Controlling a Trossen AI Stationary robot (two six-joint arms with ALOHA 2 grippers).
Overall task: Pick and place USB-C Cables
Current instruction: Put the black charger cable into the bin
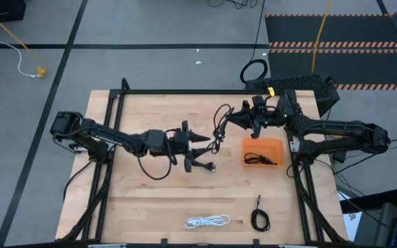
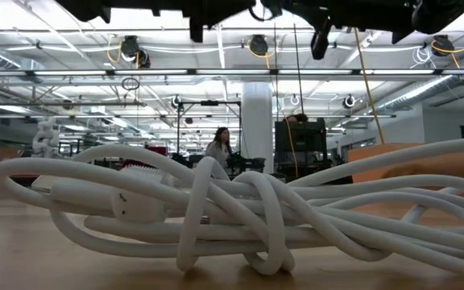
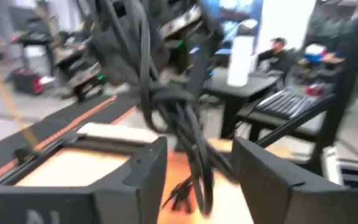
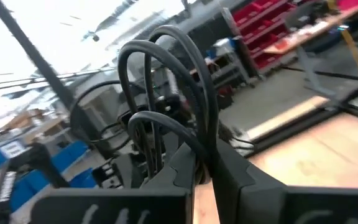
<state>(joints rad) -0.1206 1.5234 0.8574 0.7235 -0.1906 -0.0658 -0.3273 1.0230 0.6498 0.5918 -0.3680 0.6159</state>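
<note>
A black USB-C cable (image 1: 220,127) hangs lifted over the table's far middle, held by my right gripper (image 1: 238,118), which is shut on it. My left gripper (image 1: 207,151) is open just to the left of it, and the cable's lower strands (image 3: 194,162) hang between its two fingers. The orange tray (image 1: 276,143) lies on the right with one black cable (image 1: 260,159) inside. A white cable (image 1: 207,221) and another black cable (image 1: 260,220) lie near the near edge. The white cable (image 2: 216,209) fills the low view. My right gripper pinches the black cable's bundled strands (image 4: 199,163) between its two fingers, coming level from the table's right. Loops (image 4: 166,74) stand out beyond the fingers, and the cable is lifted clear of the table. My left gripper: I cannot tell whether its fingers (image 3: 148,174) touch the hanging strands.
A larger round black cord loop (image 1: 253,71) lies beyond the table's far edge, and a yellow cord (image 1: 320,34) runs across the floor. A black frame (image 1: 185,91) borders the table. Bare wood (image 1: 150,200) spreads over the near left. People sit in the room behind.
</note>
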